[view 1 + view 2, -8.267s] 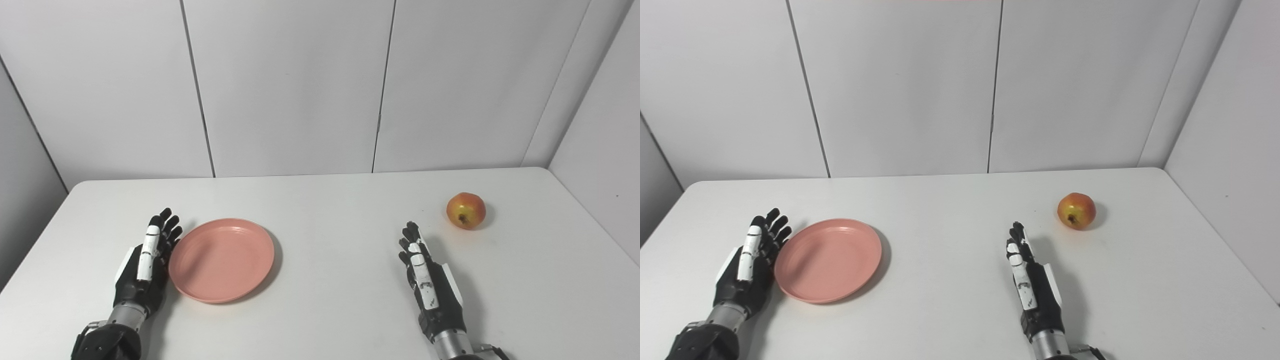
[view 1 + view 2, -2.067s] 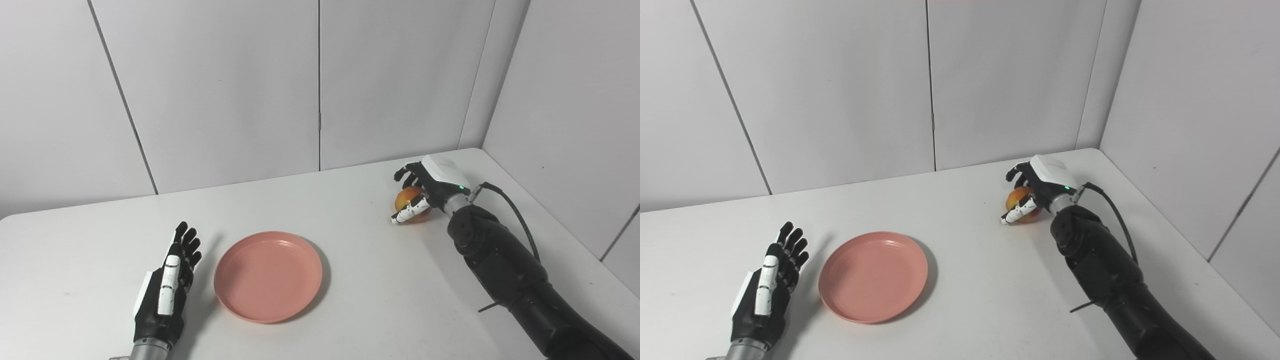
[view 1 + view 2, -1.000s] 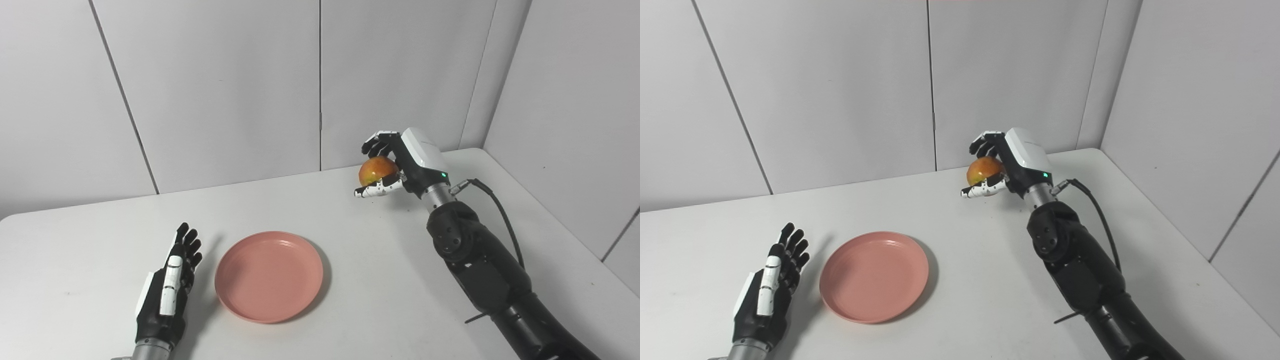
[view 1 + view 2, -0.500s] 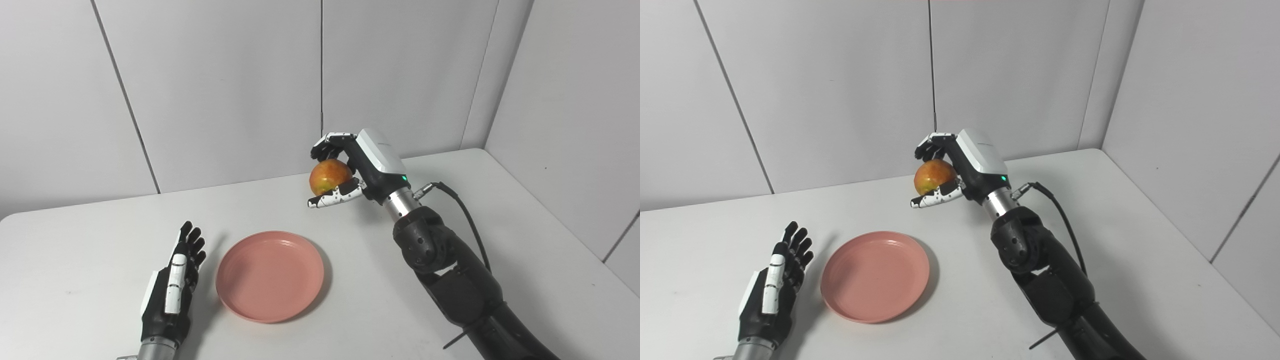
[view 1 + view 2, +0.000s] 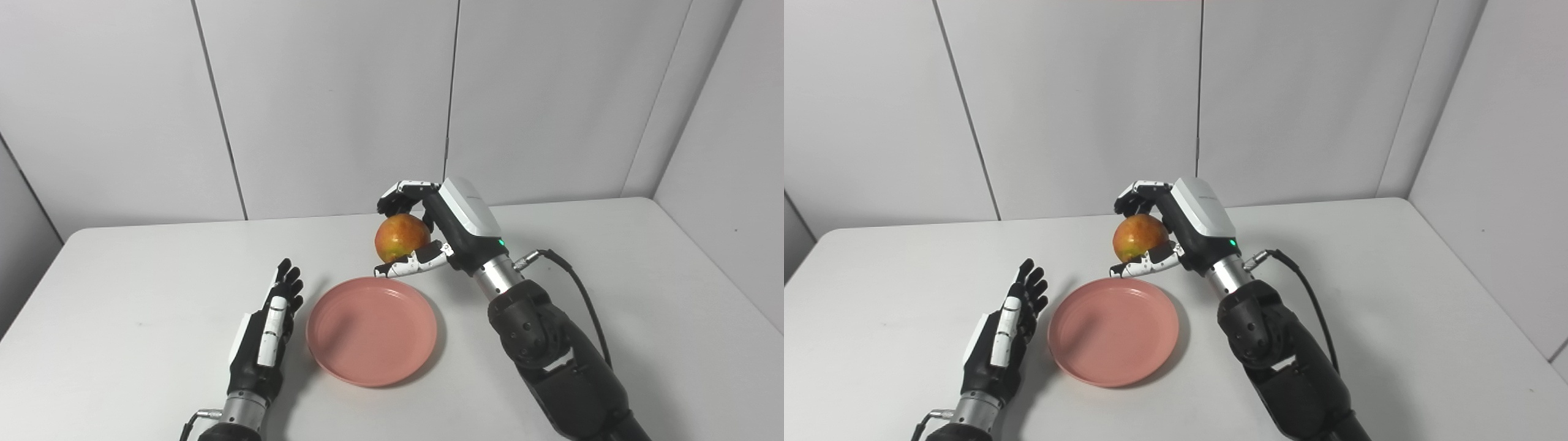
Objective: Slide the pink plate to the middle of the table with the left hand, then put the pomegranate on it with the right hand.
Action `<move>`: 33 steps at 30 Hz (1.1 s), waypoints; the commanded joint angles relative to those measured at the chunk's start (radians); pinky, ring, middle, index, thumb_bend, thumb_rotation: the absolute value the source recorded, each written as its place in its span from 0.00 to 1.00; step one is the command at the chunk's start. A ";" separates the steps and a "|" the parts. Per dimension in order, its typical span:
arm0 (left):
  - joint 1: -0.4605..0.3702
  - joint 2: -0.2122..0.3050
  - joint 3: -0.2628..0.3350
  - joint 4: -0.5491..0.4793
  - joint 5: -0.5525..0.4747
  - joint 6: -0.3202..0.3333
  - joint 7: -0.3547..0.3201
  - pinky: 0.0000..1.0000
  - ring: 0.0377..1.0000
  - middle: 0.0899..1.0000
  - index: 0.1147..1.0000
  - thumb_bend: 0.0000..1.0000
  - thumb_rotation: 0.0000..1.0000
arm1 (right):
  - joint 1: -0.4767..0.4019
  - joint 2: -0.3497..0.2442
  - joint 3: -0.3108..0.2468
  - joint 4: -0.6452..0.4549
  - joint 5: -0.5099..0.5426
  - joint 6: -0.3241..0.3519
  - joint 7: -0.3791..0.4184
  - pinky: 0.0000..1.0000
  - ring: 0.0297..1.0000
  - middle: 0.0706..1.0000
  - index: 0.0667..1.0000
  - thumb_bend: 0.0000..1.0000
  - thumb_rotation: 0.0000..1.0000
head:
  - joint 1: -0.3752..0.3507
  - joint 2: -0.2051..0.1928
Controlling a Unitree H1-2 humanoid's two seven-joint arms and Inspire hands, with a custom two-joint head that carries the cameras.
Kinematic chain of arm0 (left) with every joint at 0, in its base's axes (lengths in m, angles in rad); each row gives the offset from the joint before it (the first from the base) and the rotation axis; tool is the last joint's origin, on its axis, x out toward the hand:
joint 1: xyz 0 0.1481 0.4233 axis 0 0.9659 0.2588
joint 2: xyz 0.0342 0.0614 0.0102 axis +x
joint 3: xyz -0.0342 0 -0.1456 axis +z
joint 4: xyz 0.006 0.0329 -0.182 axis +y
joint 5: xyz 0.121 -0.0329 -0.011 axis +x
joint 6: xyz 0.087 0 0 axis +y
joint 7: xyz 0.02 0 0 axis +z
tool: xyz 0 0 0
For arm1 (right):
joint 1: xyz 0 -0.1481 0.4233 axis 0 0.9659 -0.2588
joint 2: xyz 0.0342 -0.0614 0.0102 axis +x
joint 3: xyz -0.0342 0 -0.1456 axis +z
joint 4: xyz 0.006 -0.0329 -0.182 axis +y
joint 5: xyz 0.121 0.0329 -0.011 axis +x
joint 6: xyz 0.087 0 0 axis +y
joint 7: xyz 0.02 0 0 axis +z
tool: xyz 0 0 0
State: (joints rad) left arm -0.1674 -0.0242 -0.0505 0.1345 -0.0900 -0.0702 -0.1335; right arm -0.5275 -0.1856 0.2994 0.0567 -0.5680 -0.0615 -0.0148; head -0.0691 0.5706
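Right hand [image 5: 429,229] fingers wrapped around round red-yellow pomegranate [image 5: 401,237], held above far rim of shallow pink plastic plate [image 5: 372,331] mid-table for lowering; left hand [image 5: 266,334] fingers straight, empty, beside plate's left.

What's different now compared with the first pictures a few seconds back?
The right hand reached out, closed on the pomegranate and lifted it from the table's right side to above the pink plate's far rim. The plate has slid toward the middle. The left hand stays open beside it.
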 commanded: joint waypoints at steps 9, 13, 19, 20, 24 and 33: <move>0.011 -0.036 -0.020 -0.002 0.013 -0.007 0.013 1.00 1.00 1.00 1.00 0.51 1.00 | -0.018 0.059 0.004 0.033 0.001 -0.100 -0.032 0.22 0.35 0.41 0.49 0.51 0.00 | 0.072 0.006; 0.012 -0.046 -0.023 -0.001 0.019 -0.004 0.022 1.00 1.00 1.00 1.00 0.52 1.00 | -0.009 0.066 0.014 0.053 -0.021 -0.129 -0.044 0.21 0.34 0.42 0.49 0.51 0.00 | 0.077 0.007; 0.013 -0.043 -0.025 -0.003 0.021 -0.005 0.025 1.00 1.00 1.00 1.00 0.52 1.00 | 0.003 0.078 0.033 0.109 -0.037 -0.149 -0.053 0.24 0.35 0.42 0.50 0.51 0.00 | 0.058 0.015; 0.013 -0.043 -0.025 -0.004 0.021 -0.005 0.027 1.00 1.00 1.00 1.00 0.53 1.00 | 0.005 0.078 0.036 0.119 -0.042 -0.156 -0.058 0.24 0.35 0.42 0.50 0.51 0.00 | 0.058 0.015; 0.016 -0.043 -0.024 -0.020 0.017 0.009 0.026 1.00 1.00 1.00 1.00 0.53 1.00 | 0.008 0.074 0.054 0.181 -0.059 -0.183 -0.073 0.24 0.35 0.41 0.50 0.51 0.00 | 0.052 0.029; 0.016 -0.040 -0.023 -0.051 0.021 0.040 0.031 1.00 1.00 1.00 1.00 0.53 1.00 | 0.007 0.071 0.063 0.252 -0.082 -0.181 -0.069 0.22 0.34 0.40 0.49 0.51 0.00 | 0.039 0.058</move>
State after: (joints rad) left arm -0.1469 -0.0564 -0.0735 0.1063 -0.0710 -0.0304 -0.1115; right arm -0.4777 -0.1152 0.3732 0.3298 -0.6537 -0.2120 -0.0552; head -0.0307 0.6289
